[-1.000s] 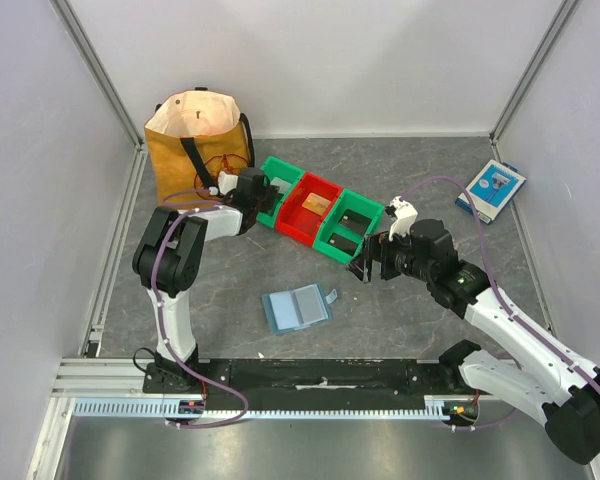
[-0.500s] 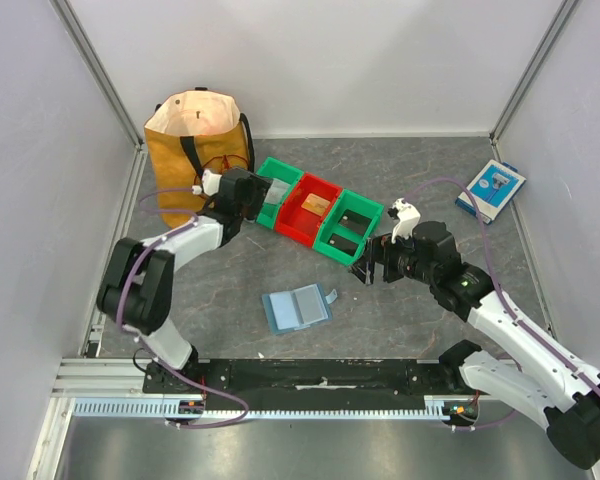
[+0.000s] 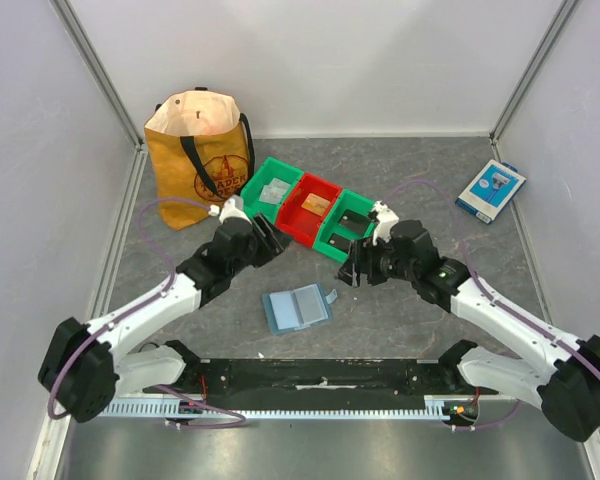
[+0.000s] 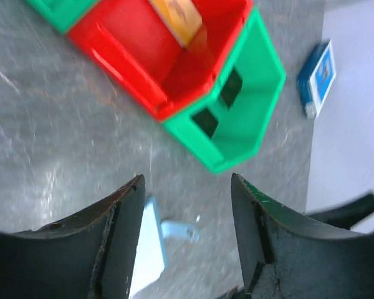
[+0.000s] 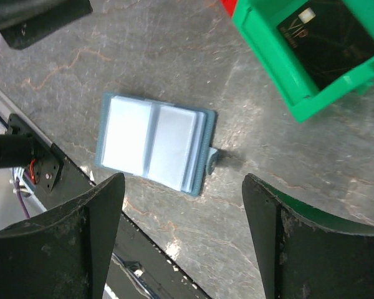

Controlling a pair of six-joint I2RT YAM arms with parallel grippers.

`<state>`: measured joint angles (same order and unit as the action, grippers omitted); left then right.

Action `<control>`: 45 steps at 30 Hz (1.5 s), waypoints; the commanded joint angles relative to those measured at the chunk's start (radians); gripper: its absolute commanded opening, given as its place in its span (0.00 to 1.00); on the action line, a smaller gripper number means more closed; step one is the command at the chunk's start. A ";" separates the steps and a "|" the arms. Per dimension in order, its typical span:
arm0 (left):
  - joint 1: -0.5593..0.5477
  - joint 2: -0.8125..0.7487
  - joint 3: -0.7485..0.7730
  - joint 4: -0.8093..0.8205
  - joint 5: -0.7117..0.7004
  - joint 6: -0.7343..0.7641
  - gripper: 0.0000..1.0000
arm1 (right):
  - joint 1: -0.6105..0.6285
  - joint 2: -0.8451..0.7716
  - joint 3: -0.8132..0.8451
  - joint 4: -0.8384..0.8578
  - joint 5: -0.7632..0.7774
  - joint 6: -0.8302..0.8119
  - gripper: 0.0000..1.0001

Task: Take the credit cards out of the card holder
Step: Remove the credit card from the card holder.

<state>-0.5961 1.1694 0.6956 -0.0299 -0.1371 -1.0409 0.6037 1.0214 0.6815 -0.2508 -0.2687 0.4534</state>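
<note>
Wallet (image 5: 153,144) is lying open, pockets up, beneath the right gripper (image 5: 182,180), giving ready access. Right gripper and left gripper (image 4: 187,180) are both hanging open, empty. Cards (image 3: 317,204) are sitting sorted in bins (image 4: 121,68).

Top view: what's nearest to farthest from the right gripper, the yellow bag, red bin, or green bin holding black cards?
From the right gripper:
1. Green bin holding black cards, just beyond it.
2. Red bin, mid-row.
3. Yellow bag, far left.
</note>
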 commanded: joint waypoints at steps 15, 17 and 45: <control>-0.223 -0.019 -0.220 -0.071 0.083 0.125 0.36 | 0.295 0.365 0.084 0.180 0.203 0.165 0.61; -0.226 -0.016 -0.238 -0.067 0.090 0.120 0.31 | 0.300 0.400 0.093 0.183 0.213 0.165 0.53; -0.226 -0.010 -0.344 -0.054 0.100 0.085 0.12 | 0.327 0.482 0.145 0.182 0.161 0.134 0.27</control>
<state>-0.8162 1.1584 0.3725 -0.0647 -0.0418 -0.9527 0.9180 1.5337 0.7734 -0.0765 -0.0761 0.6006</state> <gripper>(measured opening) 0.120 0.274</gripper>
